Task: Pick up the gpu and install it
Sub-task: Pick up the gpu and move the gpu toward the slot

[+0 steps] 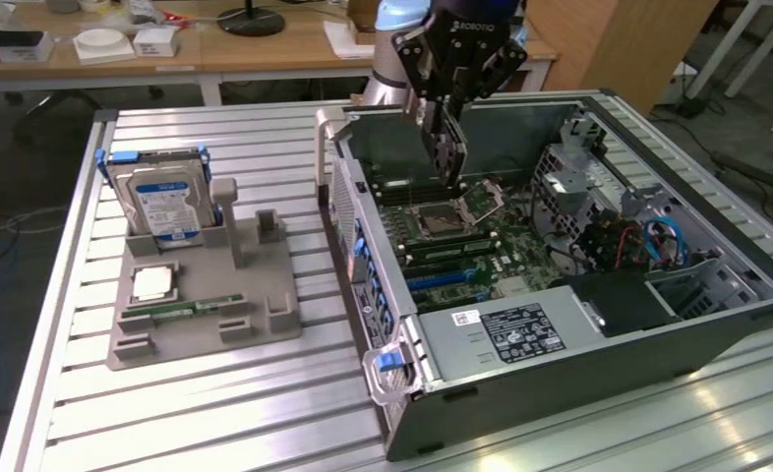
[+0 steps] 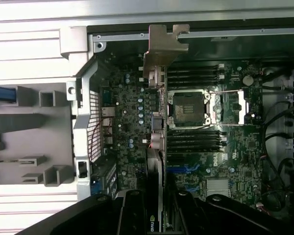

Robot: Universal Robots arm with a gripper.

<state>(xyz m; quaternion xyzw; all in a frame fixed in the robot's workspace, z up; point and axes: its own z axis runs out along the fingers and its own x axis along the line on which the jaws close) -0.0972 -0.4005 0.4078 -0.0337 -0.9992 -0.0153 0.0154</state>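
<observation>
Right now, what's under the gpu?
The gpu hangs edge-on in the gripper over the motherboard inside the case. The CPU socket and memory slots show beside it. The strip straight beneath the card is covered.

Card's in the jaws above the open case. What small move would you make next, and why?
Probably a short carry across the motherboard toward the blue slots, keeping height. The jaws are shut on the gpu, which appears to hang above the board near the CPU socket, not over those slots, so lowering here looks wrong.
</observation>
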